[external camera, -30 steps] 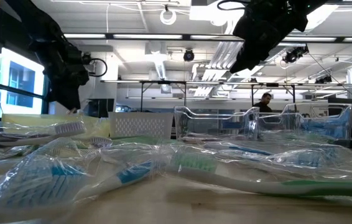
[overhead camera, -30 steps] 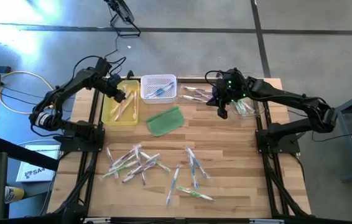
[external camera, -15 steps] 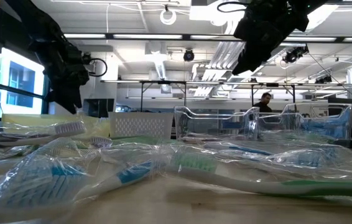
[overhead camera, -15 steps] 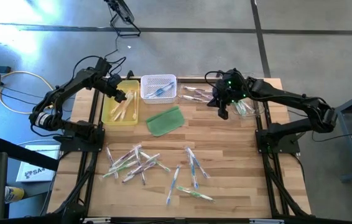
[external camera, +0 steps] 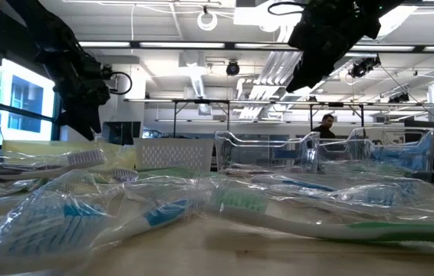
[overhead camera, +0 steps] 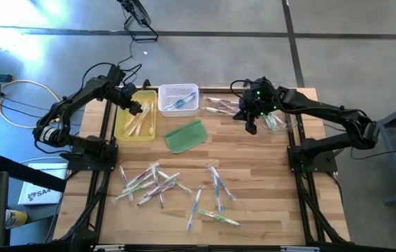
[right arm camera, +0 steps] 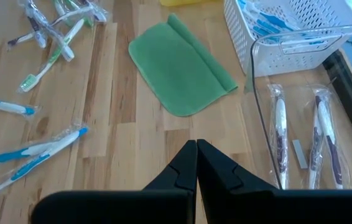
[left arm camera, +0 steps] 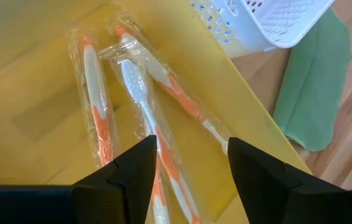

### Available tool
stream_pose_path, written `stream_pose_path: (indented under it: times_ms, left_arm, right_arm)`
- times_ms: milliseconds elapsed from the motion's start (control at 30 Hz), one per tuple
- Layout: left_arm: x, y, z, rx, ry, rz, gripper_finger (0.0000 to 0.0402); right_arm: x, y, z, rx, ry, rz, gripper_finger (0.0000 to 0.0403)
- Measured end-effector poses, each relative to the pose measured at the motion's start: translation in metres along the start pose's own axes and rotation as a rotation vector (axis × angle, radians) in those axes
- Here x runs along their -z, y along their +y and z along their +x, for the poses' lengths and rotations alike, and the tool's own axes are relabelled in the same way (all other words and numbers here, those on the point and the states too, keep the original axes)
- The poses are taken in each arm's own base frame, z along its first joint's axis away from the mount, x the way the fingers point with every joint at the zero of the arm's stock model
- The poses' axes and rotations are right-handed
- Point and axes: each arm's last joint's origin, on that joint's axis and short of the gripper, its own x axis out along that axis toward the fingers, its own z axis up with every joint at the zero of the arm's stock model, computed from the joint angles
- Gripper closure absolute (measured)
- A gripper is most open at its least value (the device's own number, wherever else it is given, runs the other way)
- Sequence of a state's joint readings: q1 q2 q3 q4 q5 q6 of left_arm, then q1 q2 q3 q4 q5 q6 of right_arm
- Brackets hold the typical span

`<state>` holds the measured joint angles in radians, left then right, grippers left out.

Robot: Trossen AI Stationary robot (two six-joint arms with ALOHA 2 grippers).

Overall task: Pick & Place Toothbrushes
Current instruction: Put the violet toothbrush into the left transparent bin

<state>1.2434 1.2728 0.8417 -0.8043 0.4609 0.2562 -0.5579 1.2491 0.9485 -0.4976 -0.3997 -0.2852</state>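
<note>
Wrapped toothbrushes lie scattered on the near half of the wooden table (overhead camera: 157, 183), with more (overhead camera: 216, 194) to the right. Four orange-handled ones (left arm camera: 145, 118) lie in the yellow tray (overhead camera: 135, 119); blue ones sit in the white basket (overhead camera: 178, 100); purple-and-white ones (right arm camera: 280, 134) lie in a clear bin (overhead camera: 219, 106). My left gripper (overhead camera: 134, 107) hangs open above the yellow tray (left arm camera: 39, 93), touching nothing. My right gripper (overhead camera: 251, 126) hovers shut and empty over the table between the green pad (overhead camera: 186, 135) and the clear bins.
A flat green pad (right arm camera: 182, 71) lies on the table near the white basket (right arm camera: 288, 31). A second clear bin (overhead camera: 276, 120) stands at the far right. Bare wood shows mid-table (overhead camera: 254, 154). A person (external camera: 326, 125) shows far back in the room.
</note>
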Motion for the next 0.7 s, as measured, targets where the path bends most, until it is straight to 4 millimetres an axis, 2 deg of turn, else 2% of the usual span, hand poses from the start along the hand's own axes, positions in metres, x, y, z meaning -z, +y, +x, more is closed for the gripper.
stream_pose_path:
  times_ms: [267, 567, 700]
  left_arm:
    - [-0.006, 0.002, 0.0, -0.04, -0.05, -0.009, 0.0206]
    - [-0.014, 0.003, -0.001, -0.07, -0.122, 0.22, 0.0206]
    - [-0.023, -0.011, -0.001, -0.097, -0.212, 0.33, 0.0206]
  right_arm:
    - [0.0, 0.0, 0.0, 0.0, 0.0, 0.0, 0.04]
    - [-0.001, 0.0, 0.0, 0.006, -0.007, 0.001, 0.04]
    - [-0.001, -0.001, 0.0, 0.008, -0.013, -0.001, 0.04]
